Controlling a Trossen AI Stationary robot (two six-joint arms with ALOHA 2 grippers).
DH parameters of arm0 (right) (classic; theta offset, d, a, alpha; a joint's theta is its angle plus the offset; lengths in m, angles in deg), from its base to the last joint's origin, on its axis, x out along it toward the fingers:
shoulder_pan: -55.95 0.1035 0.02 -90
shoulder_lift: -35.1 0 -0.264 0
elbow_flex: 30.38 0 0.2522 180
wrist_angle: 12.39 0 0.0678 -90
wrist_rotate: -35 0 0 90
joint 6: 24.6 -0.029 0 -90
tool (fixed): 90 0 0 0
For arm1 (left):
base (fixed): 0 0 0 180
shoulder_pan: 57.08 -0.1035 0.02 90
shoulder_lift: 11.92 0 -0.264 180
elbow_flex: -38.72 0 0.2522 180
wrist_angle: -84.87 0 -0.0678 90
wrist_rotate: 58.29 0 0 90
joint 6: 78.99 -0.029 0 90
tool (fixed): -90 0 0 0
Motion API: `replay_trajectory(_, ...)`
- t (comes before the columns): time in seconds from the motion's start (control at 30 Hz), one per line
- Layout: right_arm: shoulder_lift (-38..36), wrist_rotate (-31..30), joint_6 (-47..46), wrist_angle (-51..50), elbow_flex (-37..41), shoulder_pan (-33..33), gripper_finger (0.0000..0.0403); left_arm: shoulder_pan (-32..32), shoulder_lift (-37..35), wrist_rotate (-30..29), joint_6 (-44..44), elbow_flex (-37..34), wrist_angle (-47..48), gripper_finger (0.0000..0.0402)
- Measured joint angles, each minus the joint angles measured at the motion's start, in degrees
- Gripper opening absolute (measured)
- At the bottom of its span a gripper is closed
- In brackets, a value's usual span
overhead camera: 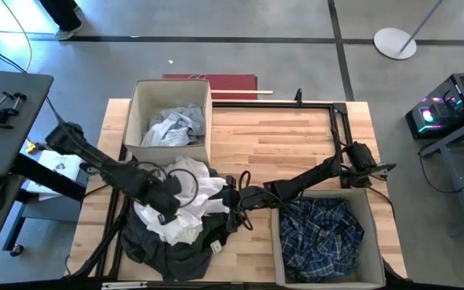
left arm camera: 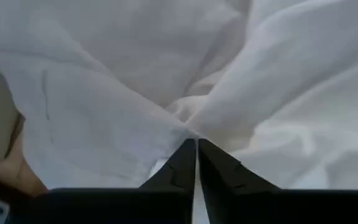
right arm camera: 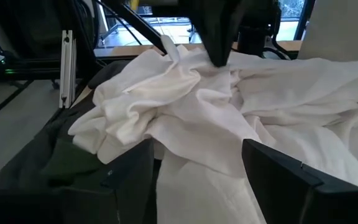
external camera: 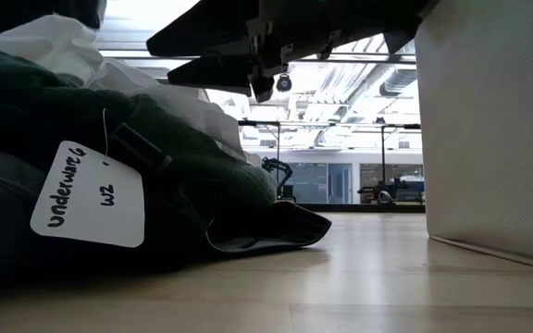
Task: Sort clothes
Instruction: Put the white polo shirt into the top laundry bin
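A pile of clothes lies at the table's near left. A white garment [overhead camera: 192,197] is on top, over dark grey-black pieces [overhead camera: 163,246] and a dark green one [external camera: 183,148] with a paper tag [external camera: 88,196]. My left gripper [overhead camera: 171,214] is shut on the white garment [left arm camera: 104,93]. My right gripper [overhead camera: 234,201] is open at the pile's right side, level with it. Its fingers stand on either side of a spread of the white garment [right arm camera: 197,124]. A blue-white plaid shirt [overhead camera: 322,234] lies in the right bin. My left gripper pinches a gathered fold of the white garment [left arm camera: 188,127] between its two fingertips, coming from above [right arm camera: 219,59]. Creases run out from the pinch in all directions and the cloth is drawn up there. The rest of it lies on the pile. My right gripper: whether its open fingers [right arm camera: 135,171] touch the white cloth between them, I cannot tell.
A beige bin [overhead camera: 139,109] at the far left holds pale clothes [overhead camera: 176,125]. A second beige bin [overhead camera: 274,242] stands at the near right, and its wall shows in the low view [external camera: 493,129]. Bare wood [overhead camera: 280,137] lies between the bins. A black frame [overhead camera: 337,121] runs along the table's far right.
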Motion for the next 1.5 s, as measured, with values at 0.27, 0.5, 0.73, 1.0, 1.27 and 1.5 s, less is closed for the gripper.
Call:
replay_trajectory(0.27,0.0,0.0,1.0,0.1,0.0,0.0,0.0239,0.1,1.6,-2.8,-1.9,0.0,0.6,0.0129)
replay_trajectory(0.5,0.0,0.0,1.0,0.0,0.0,0.0,0.0239,1.6,-4.9,-12.4,-1.1,0.0,3.4,0.0255)
replay_trajectory(0.73,0.0,0.0,0.9,-0.2,0.0,0.0,0.0239,6.1,-7.1,-24.1,0.2,-0.7,0.9,0.0301)
replay_trajectory(1.0,0.0,0.4,1.0,-0.3,0.0,0.0,0.0239,8.9,-6.9,-23.7,7.6,-17.5,-19.1,0.0302)
replay_trajectory(1.27,0.0,0.5,1.0,-0.3,0.0,0.0,0.0239,9.0,-7.1,-22.4,6.2,-31.6,-41.1,0.0271)
replay_trajectory(1.5,0.0,0.5,1.0,-0.3,0.0,0.0,0.0239,8.4,-7.1,-22.6,0.3,-31.7,-42.8,0.0072)
